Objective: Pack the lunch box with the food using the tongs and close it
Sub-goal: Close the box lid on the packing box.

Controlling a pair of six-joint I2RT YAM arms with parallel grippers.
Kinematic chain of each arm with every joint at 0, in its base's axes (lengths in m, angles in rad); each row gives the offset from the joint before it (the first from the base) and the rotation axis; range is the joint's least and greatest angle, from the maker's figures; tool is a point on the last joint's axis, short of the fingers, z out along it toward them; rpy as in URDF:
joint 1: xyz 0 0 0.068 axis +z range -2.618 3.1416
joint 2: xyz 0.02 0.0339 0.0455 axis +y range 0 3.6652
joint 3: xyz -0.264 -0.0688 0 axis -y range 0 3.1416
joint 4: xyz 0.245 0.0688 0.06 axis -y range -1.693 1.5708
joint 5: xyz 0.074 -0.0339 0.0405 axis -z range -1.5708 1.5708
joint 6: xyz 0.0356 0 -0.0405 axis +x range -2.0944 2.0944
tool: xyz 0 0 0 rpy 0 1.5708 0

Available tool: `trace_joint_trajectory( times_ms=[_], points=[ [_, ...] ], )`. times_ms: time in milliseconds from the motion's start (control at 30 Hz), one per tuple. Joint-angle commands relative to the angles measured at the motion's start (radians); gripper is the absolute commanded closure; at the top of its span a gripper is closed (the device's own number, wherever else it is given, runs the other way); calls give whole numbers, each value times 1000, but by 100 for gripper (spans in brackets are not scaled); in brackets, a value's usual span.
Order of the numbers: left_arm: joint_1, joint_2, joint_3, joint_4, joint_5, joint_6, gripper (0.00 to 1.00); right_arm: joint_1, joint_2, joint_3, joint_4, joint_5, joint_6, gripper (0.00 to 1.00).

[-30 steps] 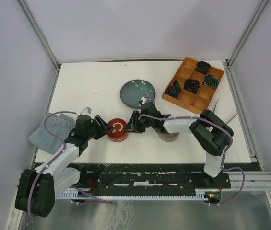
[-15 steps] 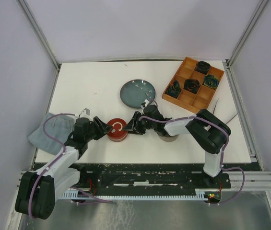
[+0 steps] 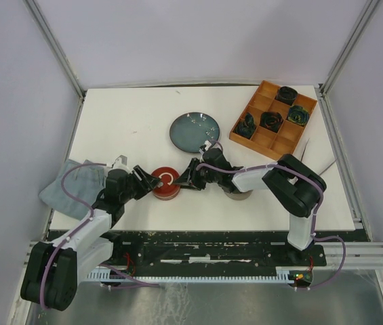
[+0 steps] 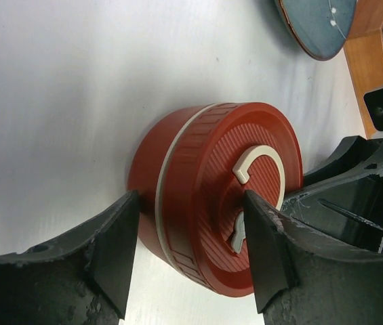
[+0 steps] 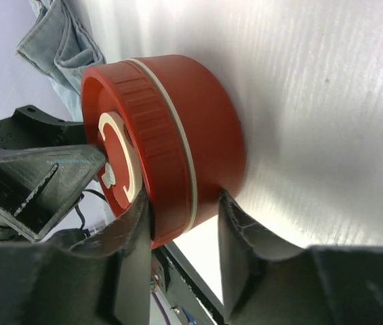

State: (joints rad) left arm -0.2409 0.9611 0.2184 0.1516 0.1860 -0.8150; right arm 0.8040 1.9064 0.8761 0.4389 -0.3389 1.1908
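Note:
The red round lunch box [image 3: 166, 184] stands near the table's front with its lid on, the white ring handle facing up. My left gripper [image 3: 146, 181] reaches it from the left. In the left wrist view its jaws [image 4: 191, 203] straddle the lunch box [image 4: 211, 176], one finger by the base and one over the lid face; contact is unclear. My right gripper [image 3: 186, 179] comes from the right. Its jaws [image 5: 183, 203] pinch the edge of the lunch box [image 5: 177, 115], lid face to base. No food shows. Thin silver tongs [image 3: 305, 147] lie right of the tray, partly behind my right arm.
A blue-grey plate [image 3: 196, 130] lies behind the lunch box. A wooden divided tray [image 3: 287, 141] at the back right holds dark rosettes. A grey cloth [image 3: 69, 184] is bunched at the left edge. A round beige puck [image 3: 237, 196] sits under my right forearm.
The left wrist has edged a little closer to the lunch box. The right arm shifted slightly after the oldest frame. The lunch box has stayed where it was.

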Motion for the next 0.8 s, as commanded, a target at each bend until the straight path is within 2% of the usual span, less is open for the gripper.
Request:
trace_joint_trajectory(
  times_ms=[0,67,133,233,333,467,600,667,700,767],
  points=[
    [-77,16,-68,-130,202,-70,39,67,91,-34,-170,84,-42,70],
    [-85,4,-76,-128,200,-79,45,67,88,-57,-139,88,-32,76],
    [-89,-12,-83,-136,187,-81,60,66,85,-62,-117,87,-31,78],
    [-89,-33,-94,-154,166,-89,64,67,78,-51,-132,86,-42,72],
    [-89,-38,-99,-180,144,-84,64,67,63,-30,-178,89,-75,56],
    [-96,-31,-129,-137,138,-105,85,67,29,13,-289,116,-125,45],
    [-130,5,-124,-84,146,-106,92,72,5,57,-392,127,-192,41],
    [-145,25,-117,-72,132,-115,92,73,7,54,-399,130,-188,42],
    [-156,31,-111,-69,127,-120,87,73,10,50,-403,124,-181,42],
    [-159,36,-96,-90,121,-120,67,73,4,29,-374,104,-158,39]
  ],
)
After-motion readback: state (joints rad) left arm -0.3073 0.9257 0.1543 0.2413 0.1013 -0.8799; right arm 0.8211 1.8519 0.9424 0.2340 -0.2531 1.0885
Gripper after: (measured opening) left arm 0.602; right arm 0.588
